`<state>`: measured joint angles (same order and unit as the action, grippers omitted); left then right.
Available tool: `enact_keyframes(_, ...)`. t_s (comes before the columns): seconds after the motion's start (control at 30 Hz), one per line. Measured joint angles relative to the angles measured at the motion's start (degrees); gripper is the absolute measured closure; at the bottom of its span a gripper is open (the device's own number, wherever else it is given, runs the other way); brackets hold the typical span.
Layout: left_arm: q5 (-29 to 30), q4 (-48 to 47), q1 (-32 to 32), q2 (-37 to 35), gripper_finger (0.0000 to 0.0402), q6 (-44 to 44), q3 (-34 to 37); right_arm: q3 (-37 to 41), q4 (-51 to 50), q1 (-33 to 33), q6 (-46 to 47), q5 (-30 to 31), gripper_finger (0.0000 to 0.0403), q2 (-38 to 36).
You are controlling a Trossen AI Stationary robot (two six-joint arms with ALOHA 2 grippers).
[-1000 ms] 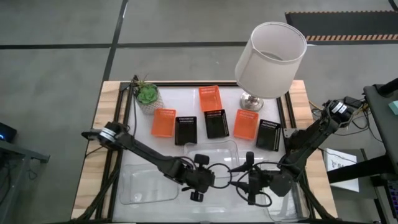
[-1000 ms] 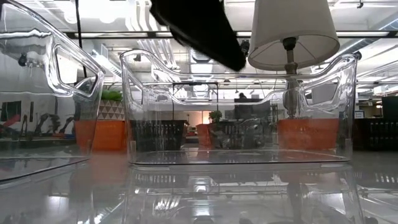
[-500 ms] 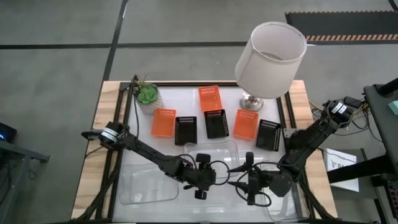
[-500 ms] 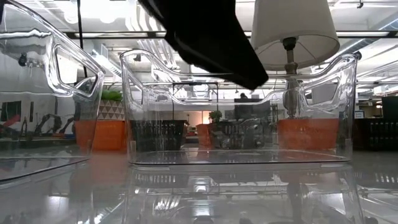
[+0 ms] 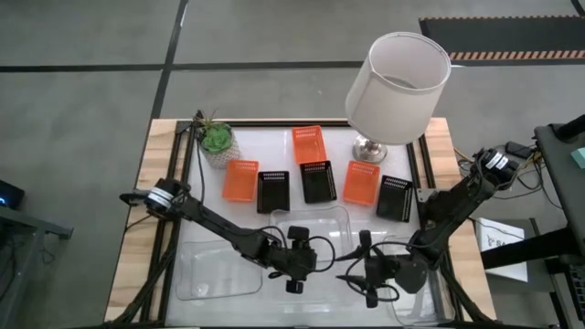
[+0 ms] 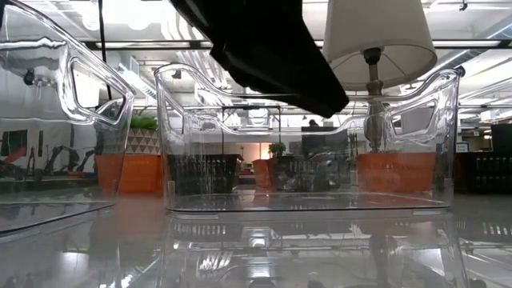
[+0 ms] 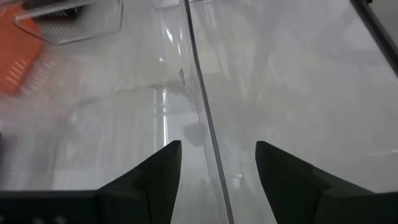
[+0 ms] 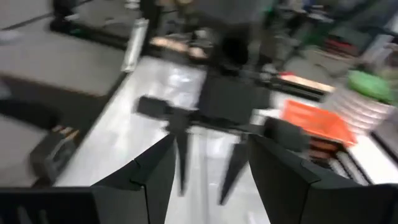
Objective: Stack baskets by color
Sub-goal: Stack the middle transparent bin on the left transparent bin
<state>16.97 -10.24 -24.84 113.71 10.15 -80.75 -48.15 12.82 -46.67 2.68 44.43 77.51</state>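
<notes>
A clear tray point(image 5: 315, 228) stands in the middle of the table's near half. My left gripper point(image 5: 311, 259) is open at this tray's near wall point(image 7: 202, 118), one finger on each side of the rim, with a gap to both. In the low view the left gripper point(image 6: 272, 48) hangs dark over the same tray point(image 6: 304, 160). My right gripper point(image 5: 352, 270) is open just to the right, facing the left one and holding nothing. Three orange baskets point(image 5: 240, 180) point(image 5: 308, 143) point(image 5: 361, 182) and three black baskets point(image 5: 272, 191) point(image 5: 318, 181) point(image 5: 395, 197) rest flat on the far half.
Two more clear trays sit at the near left point(image 5: 215, 272) and near right point(image 5: 425, 306). A white-shaded lamp point(image 5: 398, 78) stands at the far right. A green potted plant point(image 5: 218, 140) is at the far left. A dark frame point(image 5: 187, 196) runs around the white table top.
My left gripper has sunk and tipped further down over the middle clear tray; in the low view its dark bulk has come lower and toward the right. The tray and the baskets have stayed where they were.
</notes>
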Motion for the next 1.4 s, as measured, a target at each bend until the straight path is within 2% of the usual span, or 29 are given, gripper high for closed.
enact_keyframes(0.07, -0.1, -0.2, 0.0, -0.4, 0.0211, 0.0, 0.0, 0.0, -0.5, 0.1, 1.1, 2.4, 0.0217, 0.1)
enact_keyframes(0.23, -0.2, 0.0, -0.4, -2.5, 0.0211, -0.1, 0.2, 0.0, -0.5, -0.1, 2.4, 2.0, 0.0225, 0.3)
enact_keyframes(0.4, -0.2, -0.9, -1.2, -4.0, 0.0211, -1.7, 0.1, -0.2, -4.7, 0.2, 19.7, 6.6, 0.0235, 0.2)
enact_keyframes(0.5, -0.2, -0.5, -1.9, -5.3, 0.0211, -3.7, 0.4, -3.0, -17.4, 0.7, 36.7, 5.9, 0.0239, 0.2)
enact_keyframes(0.63, 0.0, -0.8, -2.8, -6.8, 0.021, -5.2, 0.8, -10.6, -45.2, 2.4, 61.2, 1.3, 0.0239, 1.1)
enact_keyframes(0.7, 0.1, -1.0, -3.4, -7.7, 0.0211, -6.2, 1.1, -13.9, -56.7, 2.9, 69.2, -0.6, 0.0236, 3.0)
enact_keyframes(0.77, 0.5, -0.8, -3.9, -8.9, 0.021, -7.1, 1.4, -16.8, -63.6, 3.2, 73.7, -2.0, 0.023, 4.7)
enact_keyframes(0.93, 1.7, -3.3, -5.6, -11.7, 0.021, -7.6, 1.7, -22.0, -72.3, 4.7, 76.7, -6.0, 0.0215, 8.6)
enact_keyframes(1.2, 4.8, -8.9, -8.4, -17.6, 0.021, -7.6, 1.8, -22.3, -73.4, 12.3, 76.7, -10.6, 0.0209, 9.9)
enact_keyframes(1.4, 9.0, -9.3, -12.4, -22.1, 0.021, -7.5, 3.6, -22.4, -73.3, 16.8, 75.3, -14.1, 0.0209, 9.8)
